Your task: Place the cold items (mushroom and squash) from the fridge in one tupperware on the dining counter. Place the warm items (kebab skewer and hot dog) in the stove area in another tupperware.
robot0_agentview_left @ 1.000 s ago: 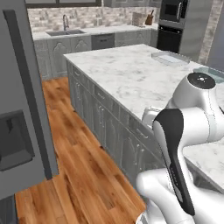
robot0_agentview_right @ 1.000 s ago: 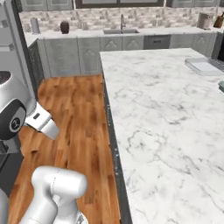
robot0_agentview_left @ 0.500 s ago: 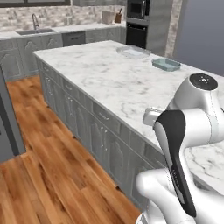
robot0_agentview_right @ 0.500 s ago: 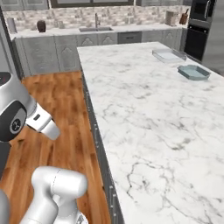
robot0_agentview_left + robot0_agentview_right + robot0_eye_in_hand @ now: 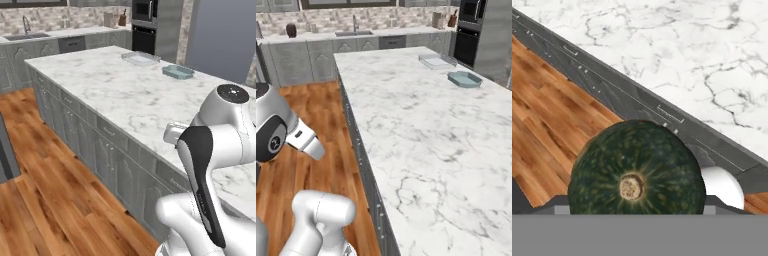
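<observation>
The base is swinging round toward the white marble dining counter (image 5: 421,130), bringing two shallow tupperware trays (image 5: 464,78) further into view, while the gripper (image 5: 637,212) is holding the round dark-green squash (image 5: 636,170), jaws spread wide.

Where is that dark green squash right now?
In the hand view the squash sits low in the middle, stem end toward the camera, held in the gripper above the wood floor, beside the marble counter.
</observation>
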